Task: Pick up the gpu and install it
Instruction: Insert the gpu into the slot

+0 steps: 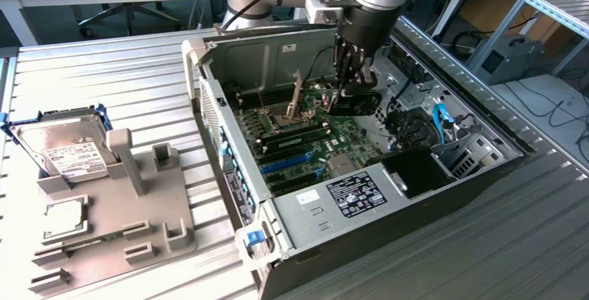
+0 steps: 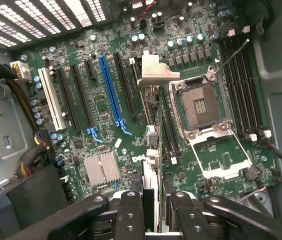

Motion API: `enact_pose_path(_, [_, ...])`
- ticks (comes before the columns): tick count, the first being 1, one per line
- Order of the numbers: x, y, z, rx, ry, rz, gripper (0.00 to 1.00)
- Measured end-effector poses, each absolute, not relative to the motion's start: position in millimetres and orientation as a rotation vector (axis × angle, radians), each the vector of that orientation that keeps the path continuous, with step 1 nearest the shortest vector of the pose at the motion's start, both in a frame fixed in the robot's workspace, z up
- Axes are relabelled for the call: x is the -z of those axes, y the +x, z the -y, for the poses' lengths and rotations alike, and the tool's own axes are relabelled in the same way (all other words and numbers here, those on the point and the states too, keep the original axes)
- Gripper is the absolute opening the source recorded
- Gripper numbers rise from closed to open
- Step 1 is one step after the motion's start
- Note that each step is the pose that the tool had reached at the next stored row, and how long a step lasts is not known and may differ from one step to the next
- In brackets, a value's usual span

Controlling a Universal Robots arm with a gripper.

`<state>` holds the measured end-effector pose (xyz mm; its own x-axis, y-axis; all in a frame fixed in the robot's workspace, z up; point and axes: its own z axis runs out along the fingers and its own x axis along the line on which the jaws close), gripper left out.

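Hangs inside the open black computer tower case [image 1: 460,196] on the ribbed grey metal tabletop [image 1: 110,72], hovers over the green motherboard [image 1: 341,141], and pinches in the black gripper [image 2: 155,200] the thin black-faced gpu card [image 2: 151,155], on edge, silver bracket farthest out, between the long black expansion slot [image 2: 123,85] and the open square processor socket [image 2: 199,106].

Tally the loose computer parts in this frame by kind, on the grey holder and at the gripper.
Hard drive: 1, on the grey holder
Processor chip: 1, on the grey holder
gpu: 1, edge-on in the gripper
RAM stick: 1, on the grey holder
Total: 4
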<state>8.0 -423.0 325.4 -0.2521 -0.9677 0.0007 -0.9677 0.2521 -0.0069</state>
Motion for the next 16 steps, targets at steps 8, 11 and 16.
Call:
enact_pose_path(8, [-325.2, 8.0, 423.0, 0.009, -1.976, -2.437, 0.26])
enact_pose_path(11, [-325.1, 8.0, 423.0, 0.009, -1.994, -2.422, 0.26])
enact_pose_path(16, [-325.0, 8.0, 423.0, 0.009, -2.024, -2.397, 0.26])
